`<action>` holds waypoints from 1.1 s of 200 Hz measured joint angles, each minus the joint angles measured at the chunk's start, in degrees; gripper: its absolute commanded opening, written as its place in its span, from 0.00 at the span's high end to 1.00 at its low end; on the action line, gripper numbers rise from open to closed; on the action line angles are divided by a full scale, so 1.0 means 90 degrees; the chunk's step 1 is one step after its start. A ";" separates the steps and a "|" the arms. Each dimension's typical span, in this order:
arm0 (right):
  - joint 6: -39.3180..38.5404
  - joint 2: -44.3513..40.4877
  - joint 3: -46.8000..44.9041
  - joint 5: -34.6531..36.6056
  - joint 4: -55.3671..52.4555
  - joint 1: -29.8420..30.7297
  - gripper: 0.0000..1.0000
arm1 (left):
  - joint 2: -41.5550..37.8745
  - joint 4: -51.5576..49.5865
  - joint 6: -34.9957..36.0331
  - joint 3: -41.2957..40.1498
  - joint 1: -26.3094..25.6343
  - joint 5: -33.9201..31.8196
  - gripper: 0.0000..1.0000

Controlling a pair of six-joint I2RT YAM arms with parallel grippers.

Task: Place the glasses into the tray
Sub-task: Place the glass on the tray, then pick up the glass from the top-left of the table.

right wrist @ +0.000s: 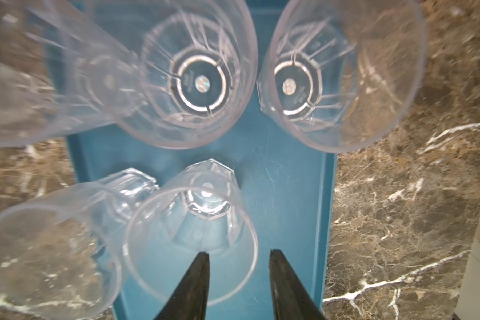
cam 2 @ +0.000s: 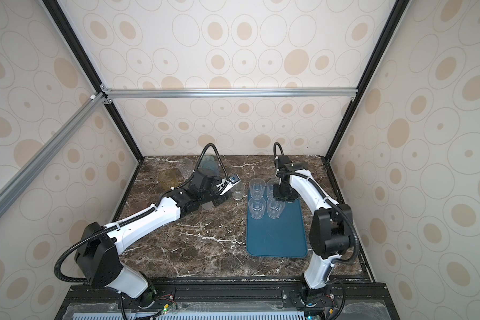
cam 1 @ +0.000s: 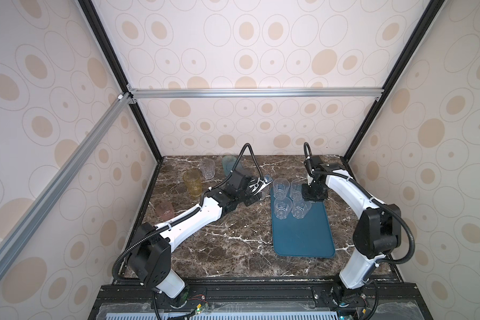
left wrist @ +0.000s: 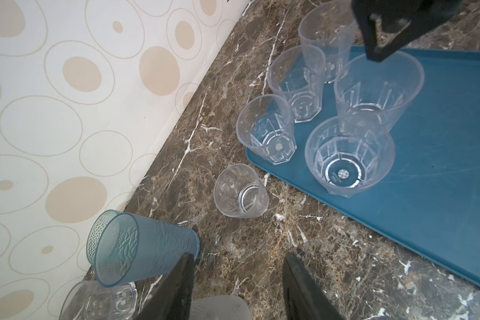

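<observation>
The dark teal tray lies right of centre, and several clear faceted glasses stand upright at its far end. My right gripper hovers over that cluster with its jaws open. The rim of one clear glass runs between its fingers, one inside and one outside. My left gripper is open over the marble left of the tray, with a frosted glass showing near its palm. A small clear glass stands on the table ahead of it.
Two teal glasses and a clear faceted one stand by the back wall. An amber glass and a pinkish glass stand at the table's left. The tray's near half is bare.
</observation>
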 measured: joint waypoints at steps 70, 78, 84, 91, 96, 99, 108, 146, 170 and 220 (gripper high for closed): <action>0.0304 -0.0755 -0.0087 -0.0719 0.0243 0.0000 0.60 | 0.1042 -0.0726 -0.1039 0.1892 0.1316 -0.0605 0.52; 0.0311 -0.0753 -0.0121 -0.0760 0.0240 0.0000 0.60 | 0.1098 -0.0746 -0.1132 0.2030 0.1515 -0.0571 0.51; 0.0318 -0.0753 -0.0136 -0.0789 0.0238 0.0000 0.60 | 0.1166 -0.0780 -0.1200 0.2178 0.1683 -0.0515 0.51; 0.0325 -0.0753 -0.0143 -0.0821 0.0245 0.0002 0.60 | 0.1294 -0.0838 -0.1273 0.2395 0.1875 -0.0449 0.50; 0.0330 -0.0753 -0.0146 -0.0845 0.0248 0.0002 0.60 | 0.1384 -0.0862 -0.1311 0.2552 0.1994 -0.0406 0.50; 0.0330 -0.0753 -0.0148 -0.0850 0.0250 0.0002 0.60 | 0.1464 -0.0884 -0.1333 0.2654 0.2076 -0.0364 0.50; 0.0333 -0.0750 -0.0148 -0.0884 0.0260 0.0007 0.60 | 0.1702 -0.0957 -0.1377 0.2977 0.2310 -0.0282 0.50; 0.0379 -0.0712 -0.0148 -0.0911 0.0262 0.0061 0.60 | 0.2786 -0.1304 -0.1428 0.3908 0.3116 0.0121 0.51; 0.0379 -0.0658 -0.0146 -0.0911 0.0257 0.0102 0.60 | 0.3247 -0.1547 -0.1387 0.4029 0.3453 0.0629 0.51; 0.0376 -0.0367 0.0000 -0.0908 0.0197 0.0238 0.60 | 0.4063 -0.1999 -0.1069 0.4583 0.3519 0.1032 0.53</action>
